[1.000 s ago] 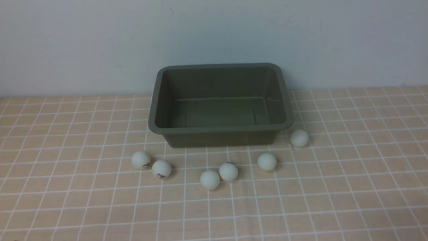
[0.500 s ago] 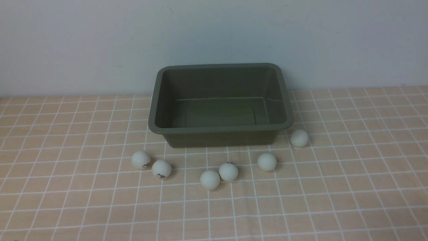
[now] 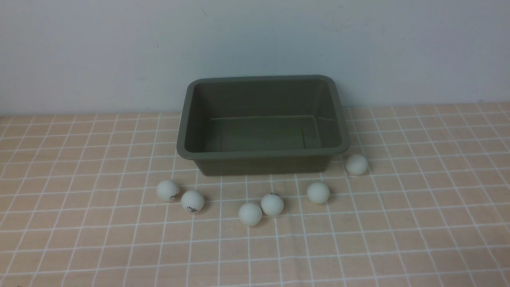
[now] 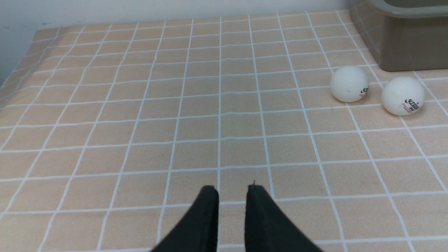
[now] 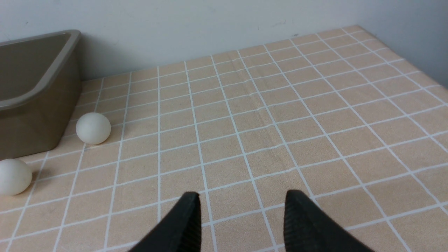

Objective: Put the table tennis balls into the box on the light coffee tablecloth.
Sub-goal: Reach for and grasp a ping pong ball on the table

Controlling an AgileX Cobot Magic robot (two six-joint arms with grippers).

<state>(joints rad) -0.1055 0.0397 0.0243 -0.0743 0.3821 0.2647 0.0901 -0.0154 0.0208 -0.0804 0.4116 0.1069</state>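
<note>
The olive-green box (image 3: 263, 154) stands open and empty at the back middle of the light coffee tablecloth (image 3: 418, 207). Six white table tennis balls lie on the cloth in front of it: two at the left (image 3: 167, 189) (image 3: 192, 201), two touching in the middle (image 3: 250, 214) (image 3: 272, 204), one right of them (image 3: 318, 193), and one by the box's front right corner (image 3: 356, 164). No gripper shows in the front view. My left gripper (image 4: 232, 190) is empty with its jaws nearly together, well short of two logo balls (image 4: 349, 84) (image 4: 402, 95). My right gripper (image 5: 242, 197) is open and empty, away from two balls (image 5: 93, 128) (image 5: 13, 176).
A pale wall runs right behind the box. The box's corner shows in the left wrist view (image 4: 402, 45) and its side wall in the right wrist view (image 5: 35, 115). The cloth's edge falls away at the far left (image 4: 14, 87) and far right (image 5: 420, 52).
</note>
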